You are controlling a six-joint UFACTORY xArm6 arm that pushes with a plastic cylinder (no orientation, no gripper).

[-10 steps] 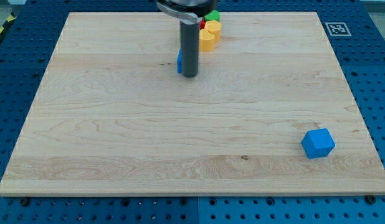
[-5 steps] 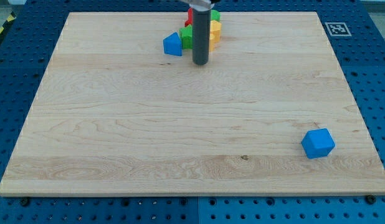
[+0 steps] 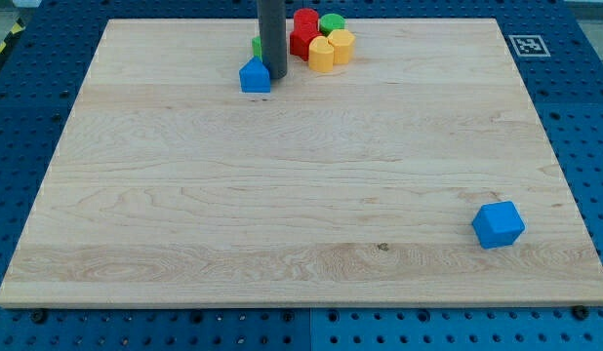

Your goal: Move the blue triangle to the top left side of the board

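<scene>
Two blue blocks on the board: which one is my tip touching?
The blue triangle near the view's top, just left of my tip. The blue cube sits alone at the view's lower right.

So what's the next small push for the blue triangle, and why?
Probably a short push toward the view's left, along the top edge. My tip sits right against the blue triangle on its right side, and the triangle is still near the board's top middle, with bare wood between it and the top left corner.
</scene>
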